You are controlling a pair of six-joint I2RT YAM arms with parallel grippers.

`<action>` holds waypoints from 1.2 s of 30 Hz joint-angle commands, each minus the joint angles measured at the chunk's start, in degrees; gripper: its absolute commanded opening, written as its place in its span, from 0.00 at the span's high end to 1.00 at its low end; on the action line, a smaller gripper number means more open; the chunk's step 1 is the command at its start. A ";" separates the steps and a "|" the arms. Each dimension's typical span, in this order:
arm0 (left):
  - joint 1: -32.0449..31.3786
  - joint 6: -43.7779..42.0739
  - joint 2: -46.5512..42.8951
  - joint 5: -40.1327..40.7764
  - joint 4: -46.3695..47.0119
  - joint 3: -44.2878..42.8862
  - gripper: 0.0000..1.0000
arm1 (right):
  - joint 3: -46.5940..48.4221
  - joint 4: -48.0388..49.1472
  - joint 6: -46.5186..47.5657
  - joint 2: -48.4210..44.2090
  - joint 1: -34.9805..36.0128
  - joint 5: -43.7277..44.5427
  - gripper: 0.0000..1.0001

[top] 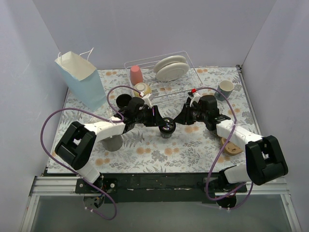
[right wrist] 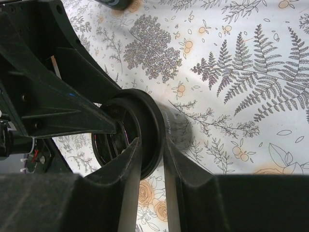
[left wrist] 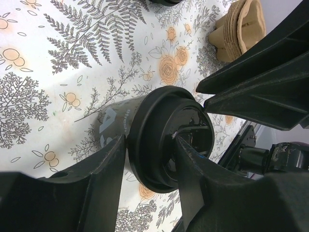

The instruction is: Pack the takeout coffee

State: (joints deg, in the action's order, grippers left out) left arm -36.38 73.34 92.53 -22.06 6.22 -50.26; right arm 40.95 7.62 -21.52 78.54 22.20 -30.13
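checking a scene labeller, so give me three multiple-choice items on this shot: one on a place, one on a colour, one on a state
1. The blue paper bag stands: A near right, B far left, C dead centre.
2. The tumbler in the dish rack is: A green, B black, C pink.
3. The lidded black coffee cup is: A between the jaws of the left gripper and right gripper, B inside the bag, C in the rack.
Key: B, it stands far left, at the back; C, the top view shows it pink; A, both wrist views show jaws flanking its lid.
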 commanded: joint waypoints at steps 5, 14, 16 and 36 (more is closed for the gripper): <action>-0.01 -2.68 4.41 7.56 -11.05 5.00 0.58 | -1.93 -7.09 2.53 0.30 0.48 2.02 0.68; -0.01 -3.47 4.41 6.86 -10.88 4.82 0.58 | 10.20 -17.63 3.24 -3.40 0.13 5.07 0.64; -0.01 -3.64 4.41 6.68 -10.79 4.64 0.58 | 10.82 -18.60 3.41 -3.75 0.13 6.13 0.63; -0.01 -3.64 5.64 6.07 -10.09 4.73 0.58 | 6.00 -11.76 3.68 1.61 0.04 -0.45 0.64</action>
State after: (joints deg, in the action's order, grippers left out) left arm -36.38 73.73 93.06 -22.20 9.28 -49.36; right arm 49.56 -8.75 -17.93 79.90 22.24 -27.77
